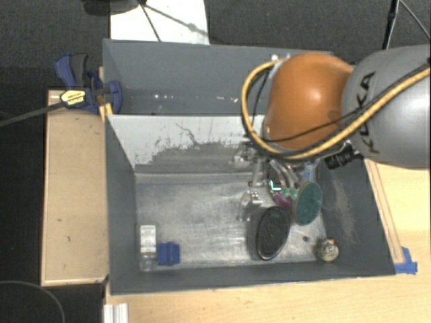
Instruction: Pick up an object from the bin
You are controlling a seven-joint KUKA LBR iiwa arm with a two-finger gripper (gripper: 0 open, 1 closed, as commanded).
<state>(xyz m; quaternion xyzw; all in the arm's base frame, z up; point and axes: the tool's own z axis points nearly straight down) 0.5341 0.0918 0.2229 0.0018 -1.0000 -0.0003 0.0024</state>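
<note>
Black oval: flat, dark, matt thing on the bin floor, lower right of centre. Its upper end is just beside the gripper.
Bin: grey metal with sloping walls. The floor is scuffed and scratched pale, most of all across the middle.
Ground: dark and rough-textured along the top and left of the frame.
Arm: smooth grey casing entering from the right. It carries a glossy orange dome, with a yellow cable looped round it.
Gripper: bare metal, low over the floor at centre right, left of the oval's top. How far open it is, I cannot tell, and I see nothing held in it.
Teal disc: round, up and right of the oval, partly under the arm. A small magenta piece is beside it.
Ball: small, dull brownish, in the lower right of the floor, apart from the oval.
Lower left corner: a clear piece with a blue block touching it, well apart from the rest.
</note>
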